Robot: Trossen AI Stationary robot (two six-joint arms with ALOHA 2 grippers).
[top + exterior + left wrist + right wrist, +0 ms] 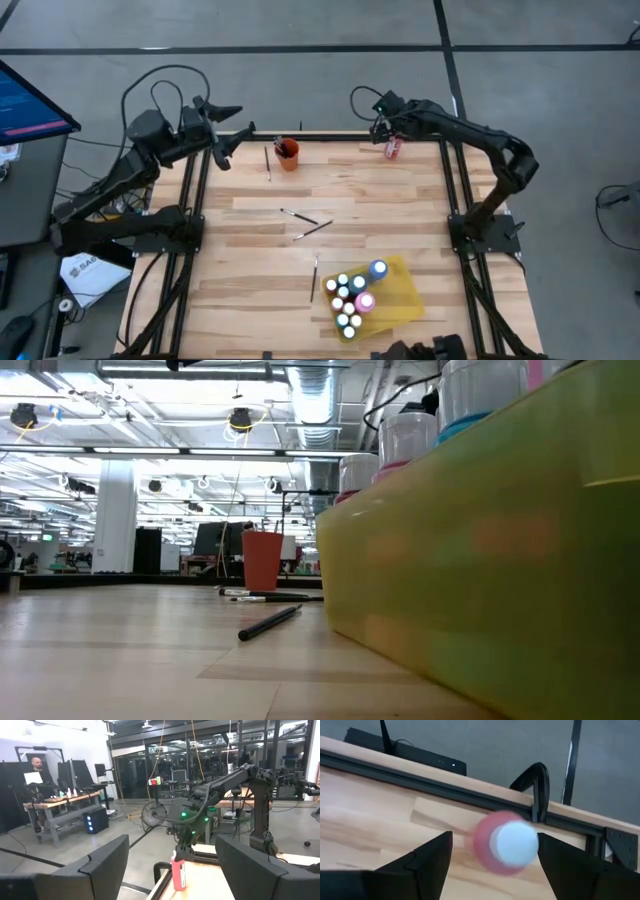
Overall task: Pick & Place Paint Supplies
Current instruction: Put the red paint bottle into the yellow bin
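A red paint bottle [393, 148] with a white cap [517, 842] stands upright on its base at the table's far right corner. My right gripper [383, 128] hovers just above it, slanting down, open; its fingers stand on either side of the cap without touching it. The left wrist view shows the same bottle [179, 872] under that gripper. My left gripper [228, 135] waits open, roughly level, above the table's far left edge. Thin dark paintbrushes [298, 215] [314, 275] lie flat in the table's middle. Several white-capped bottles [350, 295] stand in the yellow tray [400, 300].
An orange cup [288, 154] with a brush in it stands at the far middle, and another brush [268, 160] lies beside it. The yellow tray sits near the front edge, filling the low view's right side [470, 560]. Bare wood lies to the left and right of the middle brushes.
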